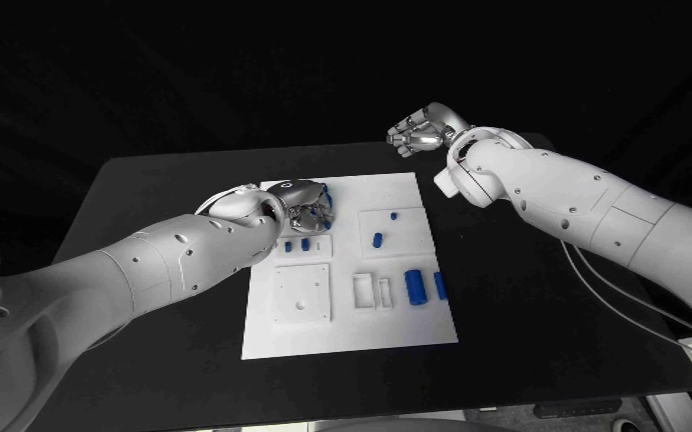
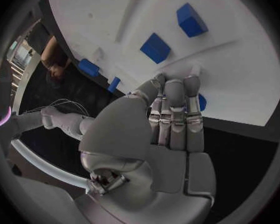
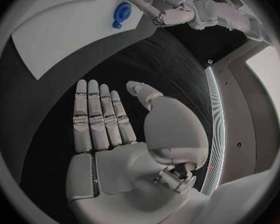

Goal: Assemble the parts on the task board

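Now my left hand [image 1: 300,208] hovers over the task board's [image 1: 404,190] far-left corner, fingers [image 2: 175,115] curled around a blue part; my right hand [image 1: 421,131], empty, waits beyond the board.

We saw the left arm [image 1: 144,272] reach in from the near left, its left hand [image 1: 296,204] turned palm down with fingers [image 2: 175,115] curled around a blue part. The right arm [image 1: 577,202] stretched toward the far side, its right hand [image 1: 426,129] raised, fingers [image 3: 99,117] extended side by side, empty.
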